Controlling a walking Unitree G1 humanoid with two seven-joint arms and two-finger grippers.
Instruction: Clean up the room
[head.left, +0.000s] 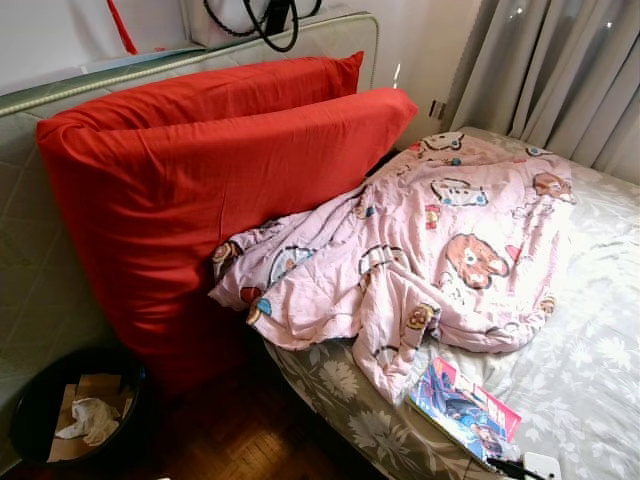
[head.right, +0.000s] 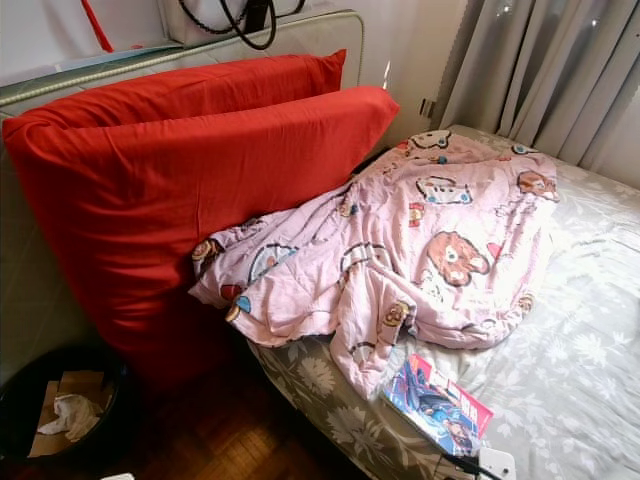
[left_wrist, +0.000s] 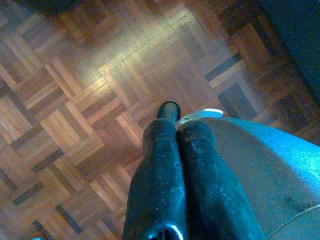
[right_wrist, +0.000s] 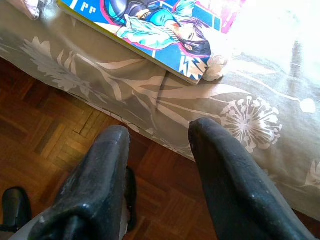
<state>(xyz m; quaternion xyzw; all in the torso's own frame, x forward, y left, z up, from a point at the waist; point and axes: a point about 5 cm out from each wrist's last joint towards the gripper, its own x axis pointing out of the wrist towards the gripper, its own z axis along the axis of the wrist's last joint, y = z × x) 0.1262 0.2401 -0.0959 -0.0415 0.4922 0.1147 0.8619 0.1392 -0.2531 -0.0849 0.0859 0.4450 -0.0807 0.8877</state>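
A crumpled pink blanket (head.left: 430, 250) with cartoon prints lies across the bed (head.left: 600, 330). One big red cushion (head.left: 220, 170), folded over, leans upright against the headboard. A colourful comic book (head.left: 462, 408) rests near the bed's front edge, also in the right wrist view (right_wrist: 160, 30). My right gripper (right_wrist: 157, 132) hangs open just below the bed's edge, close under the comic book, over the wooden floor. My left gripper (left_wrist: 175, 127) is shut, pointing down at the parquet floor (left_wrist: 75, 100), with nothing in it.
A black bin (head.left: 70, 410) with cardboard and a white rag stands on the floor at the left of the cushion. Grey curtains (head.left: 560, 70) hang at the back right.
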